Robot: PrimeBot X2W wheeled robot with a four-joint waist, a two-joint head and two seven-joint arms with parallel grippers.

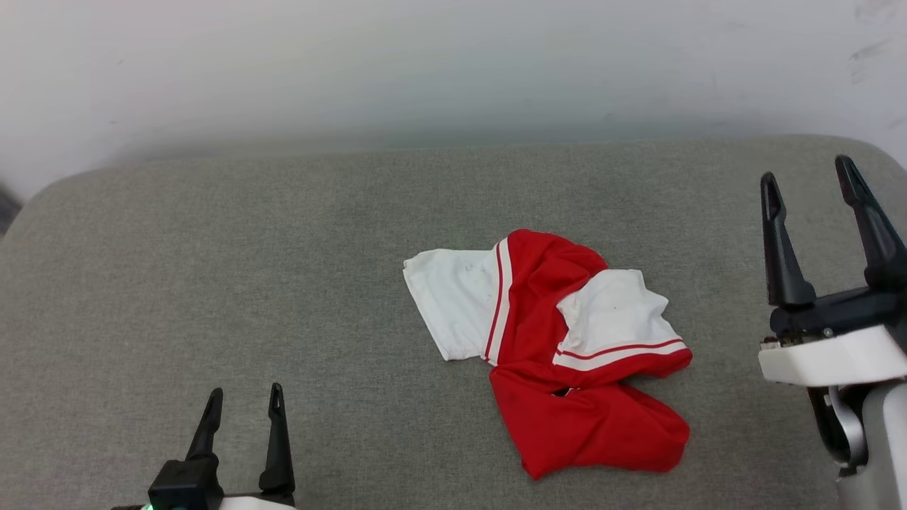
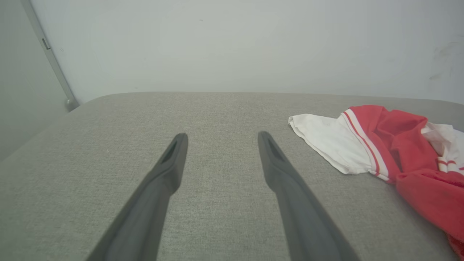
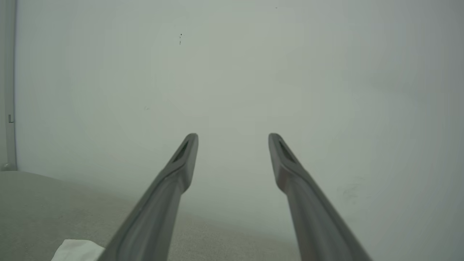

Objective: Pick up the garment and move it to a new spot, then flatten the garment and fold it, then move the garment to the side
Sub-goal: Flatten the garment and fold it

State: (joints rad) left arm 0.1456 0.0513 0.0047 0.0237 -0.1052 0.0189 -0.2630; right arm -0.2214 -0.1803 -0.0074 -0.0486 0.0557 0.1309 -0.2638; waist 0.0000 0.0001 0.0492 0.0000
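Soft, even, fairly bright light lay over everything. The garment (image 1: 567,333) threw only a thin, faint shadow along its near edge. The pale wall (image 1: 453,64) looked washed out and shaded darker toward its foot. In both wrist views the close fingers (image 2: 297,210) were blurred, and the grey cushion (image 2: 90,145) bowed at its far edge.

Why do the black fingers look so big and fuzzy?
Left wrist view: the left gripper sits near the wide lens, so it blurs and stretches; the garment looks sharper. Right wrist view: the right gripper blurs likewise. Head view: even light.
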